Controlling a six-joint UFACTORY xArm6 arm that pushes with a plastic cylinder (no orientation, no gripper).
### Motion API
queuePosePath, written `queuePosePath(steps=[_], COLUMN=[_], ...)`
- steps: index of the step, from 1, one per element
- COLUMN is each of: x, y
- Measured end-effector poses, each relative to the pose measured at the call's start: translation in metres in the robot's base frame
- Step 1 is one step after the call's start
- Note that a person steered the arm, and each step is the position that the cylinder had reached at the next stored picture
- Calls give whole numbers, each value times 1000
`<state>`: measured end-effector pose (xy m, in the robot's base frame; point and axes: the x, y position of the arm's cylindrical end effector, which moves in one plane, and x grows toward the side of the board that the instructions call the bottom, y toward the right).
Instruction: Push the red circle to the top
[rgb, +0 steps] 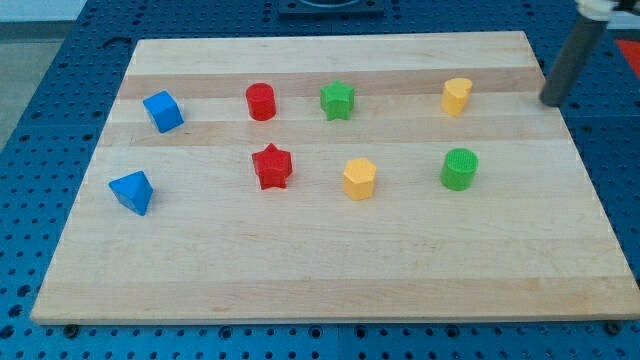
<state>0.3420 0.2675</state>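
Note:
The red circle (261, 101) stands in the upper row of blocks on the wooden board (330, 270), left of centre. My tip (551, 101) is at the board's right edge, far to the right of the red circle and right of the yellow block (457, 96). The rod slants up to the view's top right corner. Nothing touches the tip.
A green star (338, 100) sits just right of the red circle. A blue cube (163, 111) is to its left. Below are a red star (271, 166), a yellow hexagon (360, 178), a green circle (460, 168) and a blue block (132, 191).

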Motion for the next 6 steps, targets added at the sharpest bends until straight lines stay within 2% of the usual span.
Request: queuePosePath(steps=[1,2,3,4,5,6], x=[11,55,80,79,66,42], y=[-71,-129,-204,-283,-335,-363])
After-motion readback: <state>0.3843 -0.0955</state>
